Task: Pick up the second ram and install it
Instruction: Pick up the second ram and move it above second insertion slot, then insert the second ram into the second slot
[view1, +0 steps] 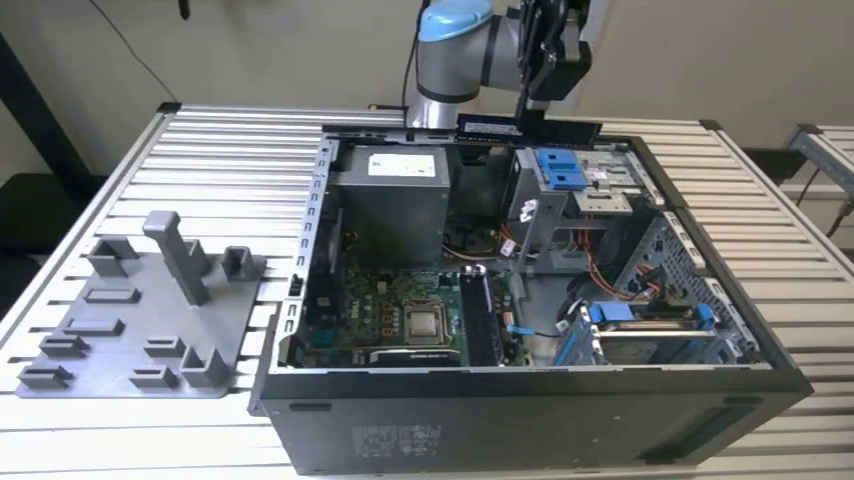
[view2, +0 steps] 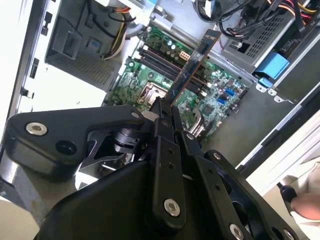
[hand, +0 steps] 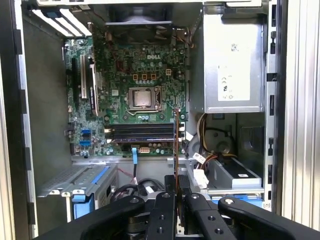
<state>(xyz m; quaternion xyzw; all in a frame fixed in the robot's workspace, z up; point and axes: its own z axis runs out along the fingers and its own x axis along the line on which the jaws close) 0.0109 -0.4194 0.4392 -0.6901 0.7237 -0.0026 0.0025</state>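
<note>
My gripper (view1: 534, 108) hangs above the back edge of the open computer case (view1: 287, 300), shut on the second ram (view1: 529, 128). The ram is a slim dark stick held level across the case's rim. In the second wrist view the ram (view2: 192, 65) juts out from between the fingers of the gripper (view2: 163, 113), over the green motherboard (view2: 145, 75). The first wrist view has the ram (hand: 176, 142) edge-on, rising from the gripper (hand: 176, 184) at right angles to the dark memory slots (hand: 142, 132), well above them.
A grey tray (view1: 140, 320) with upright posts lies on the slatted table at the exterior view's left. Inside the case are the power supply (view1: 394, 200), the processor socket (view1: 427, 322), blue drive-bay clips (view1: 567, 170) and loose cables (view1: 614, 280).
</note>
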